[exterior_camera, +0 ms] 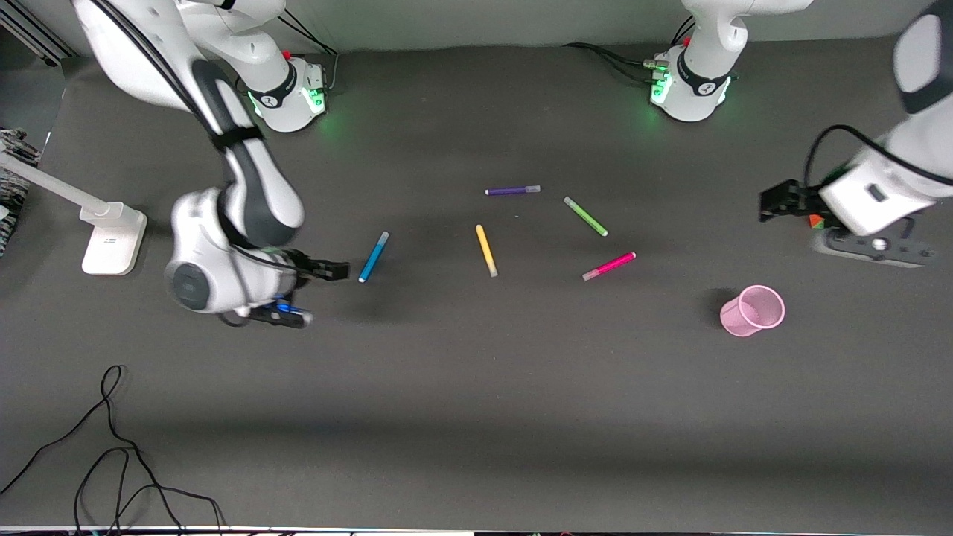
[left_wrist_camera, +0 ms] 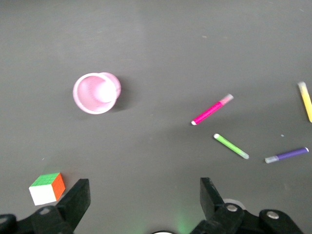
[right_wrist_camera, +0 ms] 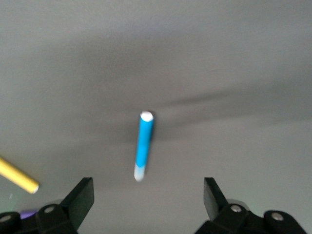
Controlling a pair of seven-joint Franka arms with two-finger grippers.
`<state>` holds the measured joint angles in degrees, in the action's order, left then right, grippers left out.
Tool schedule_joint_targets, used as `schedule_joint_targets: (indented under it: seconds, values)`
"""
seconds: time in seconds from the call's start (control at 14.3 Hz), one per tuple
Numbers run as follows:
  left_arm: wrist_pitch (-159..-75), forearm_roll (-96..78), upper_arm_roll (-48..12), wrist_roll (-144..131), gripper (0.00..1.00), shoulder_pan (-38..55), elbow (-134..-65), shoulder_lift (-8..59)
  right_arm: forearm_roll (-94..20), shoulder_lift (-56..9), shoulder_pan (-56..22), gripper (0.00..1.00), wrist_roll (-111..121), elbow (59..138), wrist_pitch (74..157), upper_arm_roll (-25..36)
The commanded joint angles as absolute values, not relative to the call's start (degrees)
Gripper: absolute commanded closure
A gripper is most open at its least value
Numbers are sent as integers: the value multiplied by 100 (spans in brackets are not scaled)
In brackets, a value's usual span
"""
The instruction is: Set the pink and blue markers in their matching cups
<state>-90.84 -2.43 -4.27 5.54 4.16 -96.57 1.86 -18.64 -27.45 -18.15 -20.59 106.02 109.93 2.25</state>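
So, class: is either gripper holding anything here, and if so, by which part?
Nothing is held. The right gripper is open over the table beside the blue marker; the left gripper is moving, open, high above the table near the cube.

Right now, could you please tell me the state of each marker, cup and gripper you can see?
Bright blue marker: lying flat, ungrasped.
Magenta-pink marker: lying flat, ungrasped.
Ribbed pink plastic cup: upright, empty.
Yellow marker: lying flat.
Green marker: lying flat.
Purple marker: lying flat.
Right gripper: open, empty, beside the blue marker.
Left gripper: open, empty, moving.
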Motion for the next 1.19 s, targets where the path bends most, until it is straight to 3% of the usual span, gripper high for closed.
schedule_joint_targets:
  seconds: [0.0, 0.28, 0.56, 1.12]
  values:
    - [-8983, -184, -694, 1174, 0, 475, -9624, 123, -1995, -2996, -1881, 0, -2399, 10757, 11538, 150]
    - [-8780, -194, -869, 2388, 0, 475, -9842, 62, -2004, -3155, -1872, 5, -2408, 10994, 11987, 45]
    - [-9270, -44, -1028, 2751, 0, 553, -10589, -70, -2013, -3287, -1872, 13, -2408, 11153, 12401, 0]
    - [-11800, -44, -1046, 2751, 0, 905, -12513, 61, -2145, -3270, -1855, 91, -2408, 11303, 12551, -70]
